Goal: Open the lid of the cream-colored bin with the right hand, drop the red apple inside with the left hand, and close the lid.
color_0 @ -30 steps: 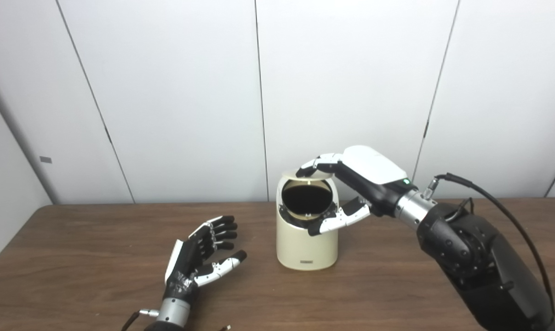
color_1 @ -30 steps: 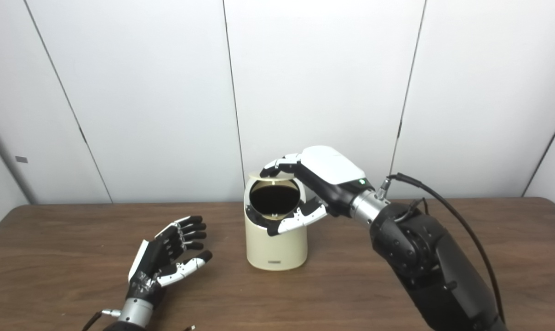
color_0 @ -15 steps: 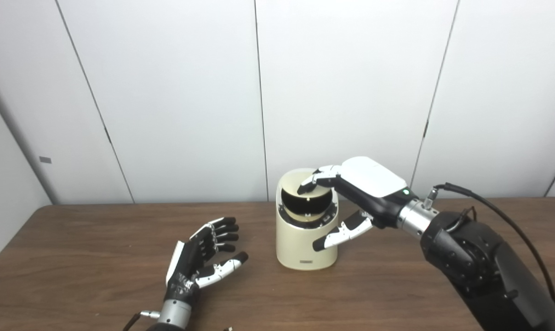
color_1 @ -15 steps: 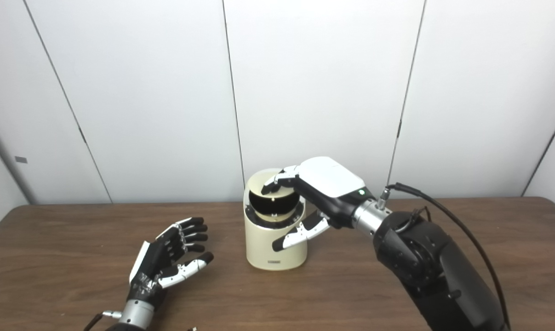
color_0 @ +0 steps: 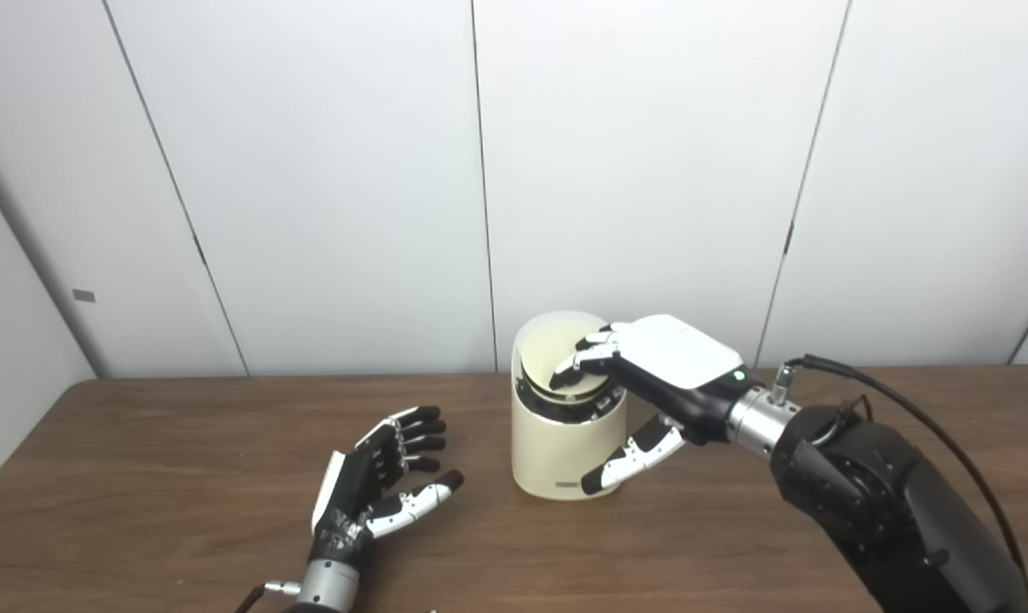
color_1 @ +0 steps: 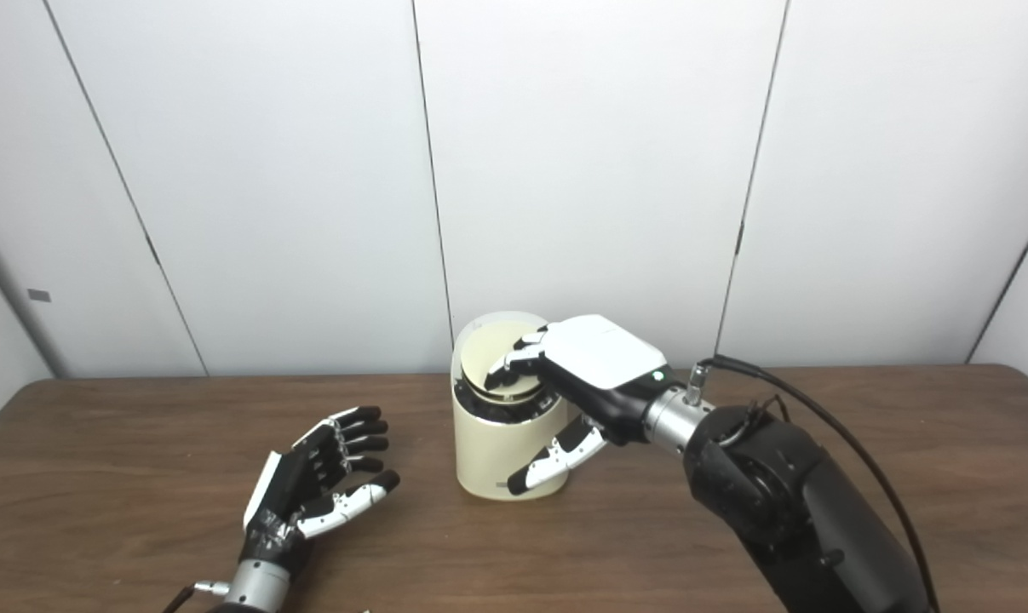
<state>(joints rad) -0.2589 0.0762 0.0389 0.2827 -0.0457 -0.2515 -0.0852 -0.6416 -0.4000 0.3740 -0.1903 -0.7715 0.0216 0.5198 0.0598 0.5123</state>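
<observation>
Centrally, cream bin [color_0: 565,443] on brown wooden table [color_0: 139,477], white panel wall [color_0: 309,170] behind; both hands empty, fingers spread.

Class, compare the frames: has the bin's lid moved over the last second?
Yes. The lid has swung down onto the bin, covering the dark opening, with the right hand pressing it; the bin stays put on the table.

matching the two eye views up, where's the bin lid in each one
Left eye view: the lid sits right of centre, atop the cream bin, under the right hand fingers.
Right eye view: the lid sits just left of centre.
Shared landmark: the open left hand above the table.
</observation>
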